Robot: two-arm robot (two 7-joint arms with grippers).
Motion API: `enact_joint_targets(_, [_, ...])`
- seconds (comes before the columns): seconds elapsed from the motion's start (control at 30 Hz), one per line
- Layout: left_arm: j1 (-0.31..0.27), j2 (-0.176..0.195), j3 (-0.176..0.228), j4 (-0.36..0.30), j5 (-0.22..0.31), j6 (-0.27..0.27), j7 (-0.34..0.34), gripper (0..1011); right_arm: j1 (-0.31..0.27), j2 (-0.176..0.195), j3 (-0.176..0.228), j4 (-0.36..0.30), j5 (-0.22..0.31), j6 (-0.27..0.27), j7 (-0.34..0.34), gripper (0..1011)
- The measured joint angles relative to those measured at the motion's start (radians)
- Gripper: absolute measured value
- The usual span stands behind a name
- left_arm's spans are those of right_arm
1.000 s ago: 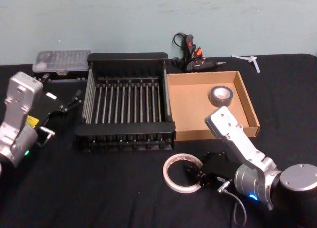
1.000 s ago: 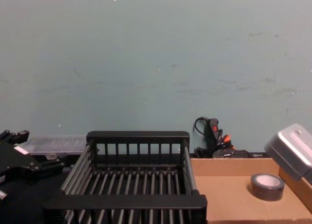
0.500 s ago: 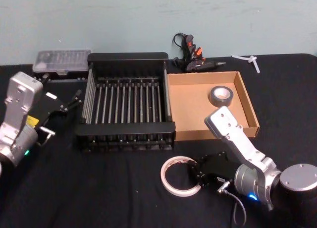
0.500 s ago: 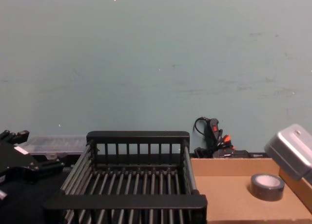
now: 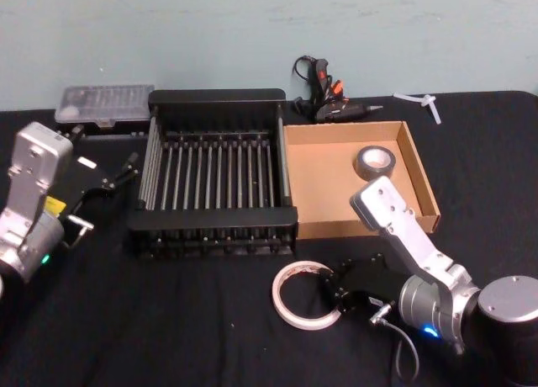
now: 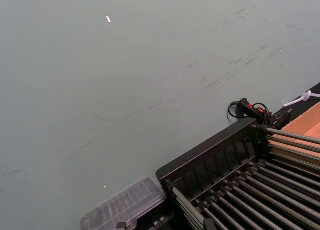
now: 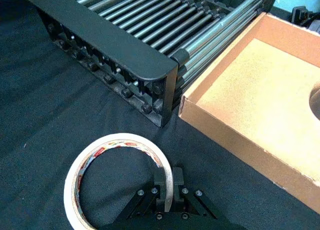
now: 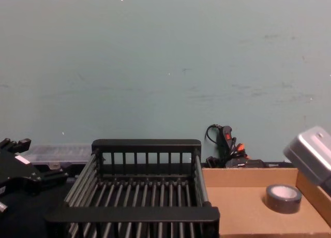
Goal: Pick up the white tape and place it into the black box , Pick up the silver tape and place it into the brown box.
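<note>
Table (image 5: 168,320): you are looking at a black cloth surface that runs up to a pale teal wall.
Black box (image 5: 214,235): a slatted crate sits left of centre on the cloth, nothing inside it; its right wall touches the brown box.
Brown box (image 5: 336,227): a shallow cardboard tray lies just right of the crate, with the silver tape in its far right corner.
Right arm: it reaches in from your lower right, low over the cloth in front of the tray.
Left arm: it sits at the far left, beside the crate.
Clear case (image 5: 105,103): a ribbed plastic organiser lies behind the crate's left corner; any label is too small to read.
White tape (image 5: 303,295): the thin ring lies flat on the cloth, in front of the crate's right corner and apart from it. Red print runs around its inner core; you cannot make out the words.
Right gripper (image 7: 168,185): its two black fingers are clamped on the ring's near wall, one inside and one outside.
Left gripper (image 5: 126,170): it points toward the crate's left wall; its fingers stand wide open.
Silver tape (image 5: 376,159): the small grey roll lies flat in the tray, pale core upward.
Glue gun (image 5: 324,88): a black tool with orange parts and a coiled cord lies behind the tray.
</note>
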Motion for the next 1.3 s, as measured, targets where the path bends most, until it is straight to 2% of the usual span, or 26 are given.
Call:
enact_joint_targets(0.3, [0.0, 0.0, 0.0, 0.0, 0.0, 0.0, 0.0, 1001, 0.004, 0.01, 0.0, -0.02, 0.009, -0.015, 0.014, 98])
enact_joint_targets(1.0, [0.0, 0.0, 0.0, 0.0, 0.0, 0.0, 0.0, 1001, -0.004, 0.067, -0.007, -0.113, 0.054, -0.041, 0.042, 98])
enact_joint_targets(1.3, [0.0, 0.0, 0.0, 0.0, 0.0, 0.0, 0.0, 1001, 0.002, 0.104, -0.005, -0.149, 0.095, -0.085, 0.073, 98])
